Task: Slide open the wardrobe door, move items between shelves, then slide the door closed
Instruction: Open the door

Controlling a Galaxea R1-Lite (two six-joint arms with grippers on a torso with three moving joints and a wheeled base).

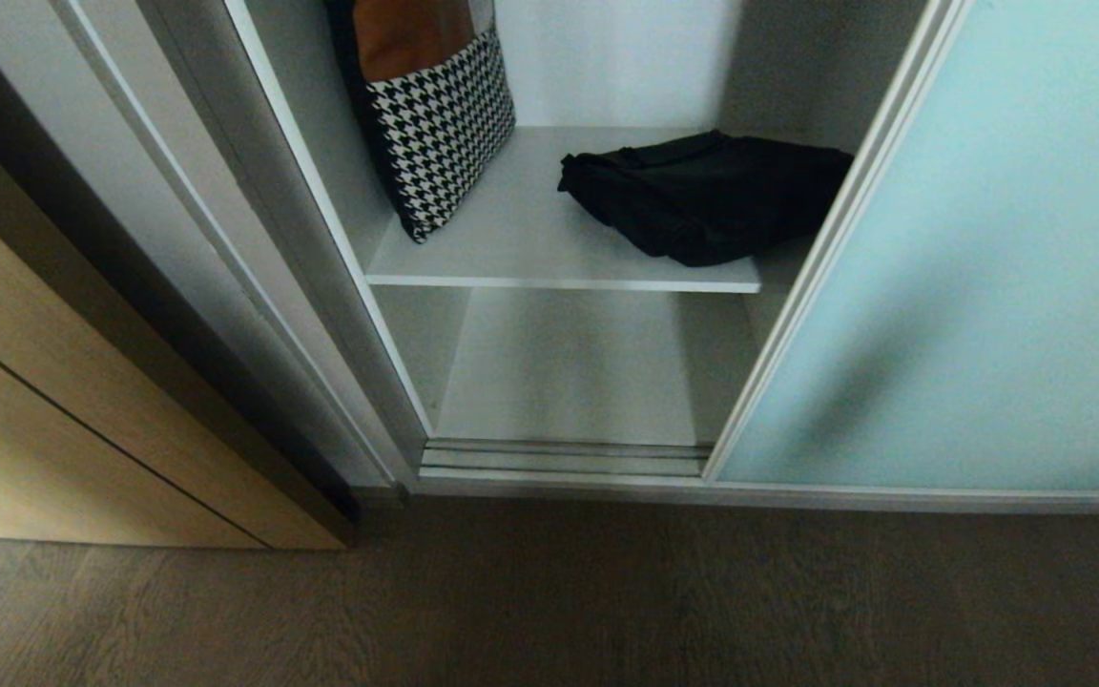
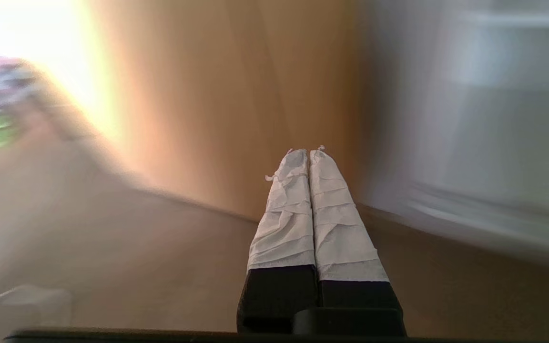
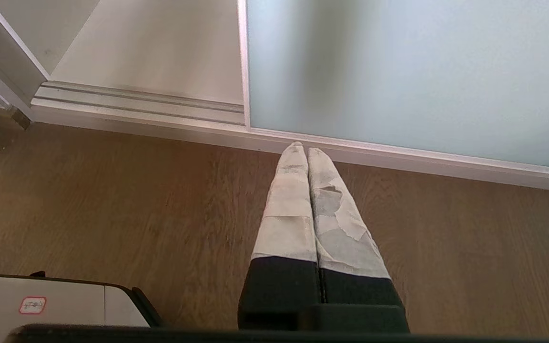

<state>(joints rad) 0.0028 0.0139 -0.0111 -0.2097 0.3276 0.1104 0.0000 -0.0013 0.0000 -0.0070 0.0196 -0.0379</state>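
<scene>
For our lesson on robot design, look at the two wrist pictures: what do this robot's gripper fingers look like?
Each gripper has two long, tapering fingers with black bases, wrapped toward the tips in pale tape. The left gripper has clean white, wrinkled wrapping with frayed ends. The right gripper has greyer, worn wrapping, with a torn patch on one finger. No cables or markings show.

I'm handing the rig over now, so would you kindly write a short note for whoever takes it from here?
Left gripper: shut, empty, off to the side of the wardrobe, near the wood-grain door.
Right gripper: shut, empty, over the floor in front of the sliding door.
Sliding door: pushed to the right, wardrobe open.
Black bag: lies on the upper shelf, partly behind the door's edge, beside the houndstooth cushion. The lower shelf holds nothing that shows.
Done: door opened.
Left: whether the bag has already been moved cannot be told; the door is yet to be closed.
</scene>
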